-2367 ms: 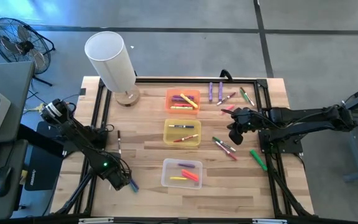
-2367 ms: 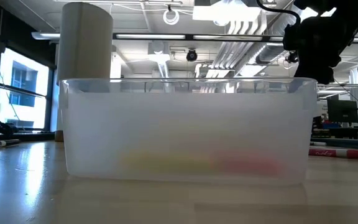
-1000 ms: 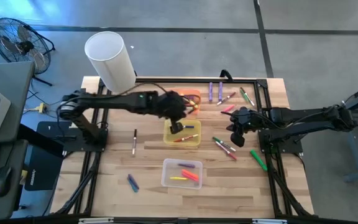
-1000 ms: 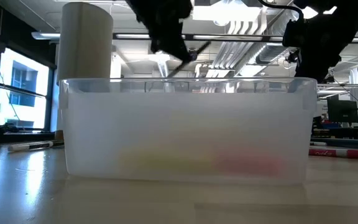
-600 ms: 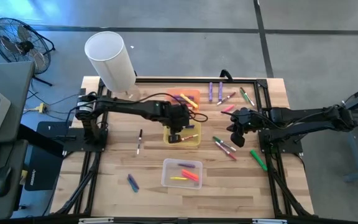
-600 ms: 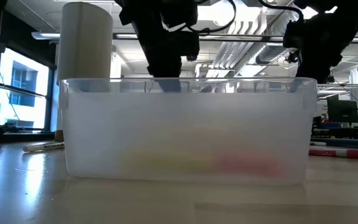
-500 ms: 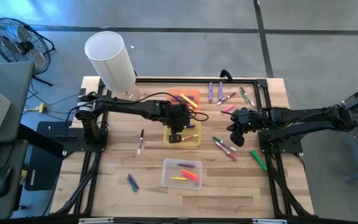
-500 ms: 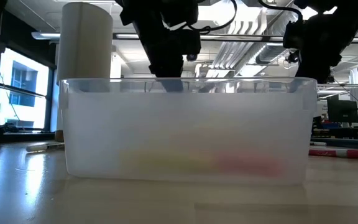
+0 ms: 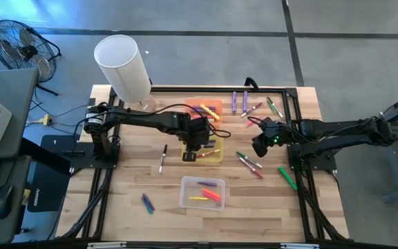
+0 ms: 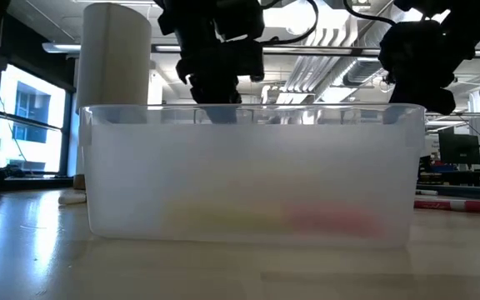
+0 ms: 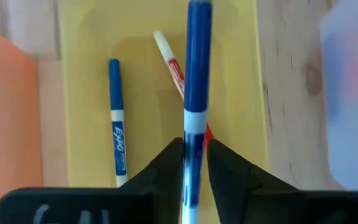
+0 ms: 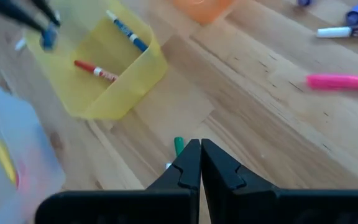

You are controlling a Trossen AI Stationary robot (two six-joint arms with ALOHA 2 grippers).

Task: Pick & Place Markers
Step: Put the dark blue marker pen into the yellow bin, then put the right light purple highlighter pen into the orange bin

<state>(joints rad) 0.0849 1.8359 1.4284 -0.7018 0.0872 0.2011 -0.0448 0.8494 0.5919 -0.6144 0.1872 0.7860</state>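
Wooden slatted surface point(image 9: 164, 180) carries three bins in a row; slim blue-capped marker with a white body point(image 11: 195, 93) sits between the left gripper's point(image 11: 194, 163) fingers, directly over the yellow rectangular plastic bin point(image 9: 216, 158), above a blue marker point(image 11: 116, 124) and a red marker point(image 11: 174, 68) already lying inside; fingers look barely parted, pen not yet dropped. Judgement: release step; spread wider while centred over the bin, lift straight up. Loose markers point(image 9: 249, 163) lie near the right gripper point(image 9: 260, 146), fingers pressed together, empty, hovering. Clear plastic bin point(image 10: 248, 175) nearest the low camera.
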